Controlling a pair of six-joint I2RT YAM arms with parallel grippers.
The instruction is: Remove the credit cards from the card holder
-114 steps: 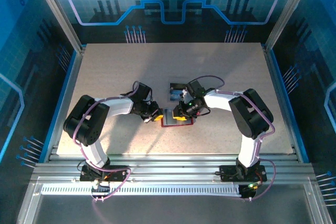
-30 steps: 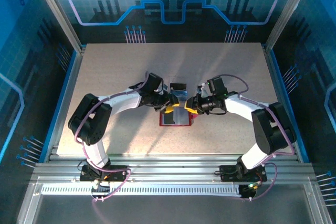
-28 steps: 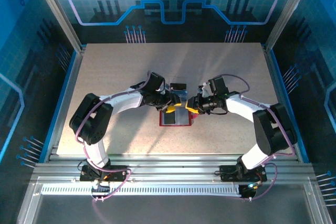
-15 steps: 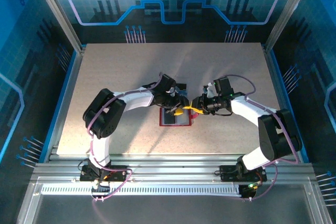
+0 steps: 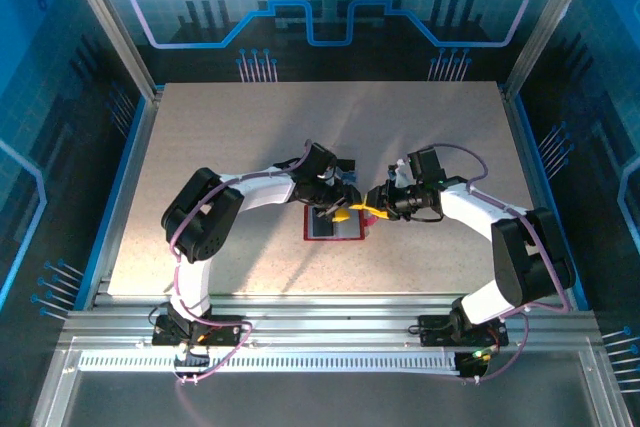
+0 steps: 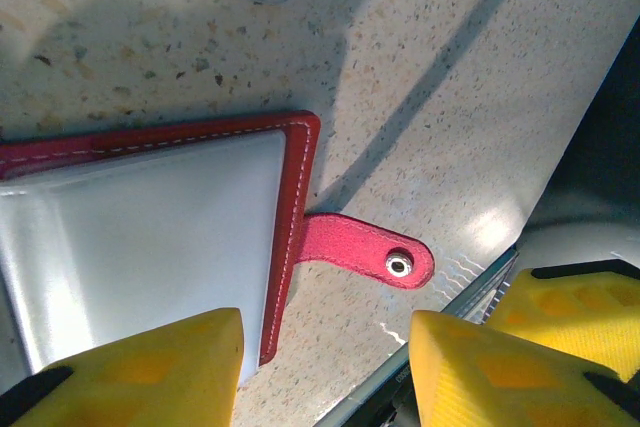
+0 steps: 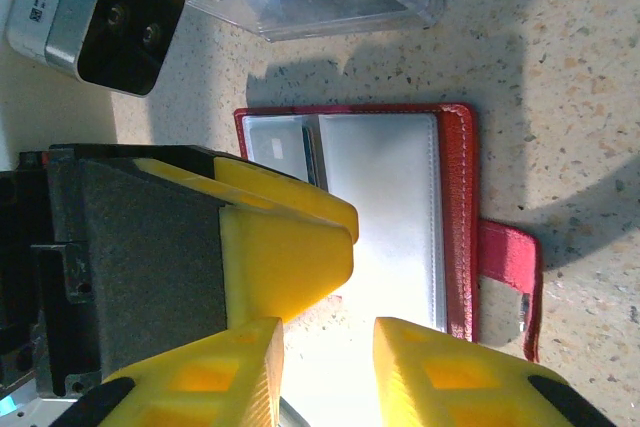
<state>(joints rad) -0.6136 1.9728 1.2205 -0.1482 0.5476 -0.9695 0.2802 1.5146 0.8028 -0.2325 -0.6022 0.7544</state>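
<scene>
Both arms reach inward, elbows out, left claw [image 6: 325, 345] and right claw [image 7: 330, 355] spread empty, holder [image 5: 345, 233] just beneath them.

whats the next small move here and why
Probably ease the right gripper toward the card peeking from a pocket of the open card holder. Its jaws are open and empty, short of that card. The left gripper hangs open over the holder's edge by the strap tab, gripping nothing.

Left fingers [image 6: 130, 367] and right fingers [image 7: 450, 367] crowd the card holder [image 5: 336, 230]; surrounding table [image 5: 220, 147] lies open
</scene>
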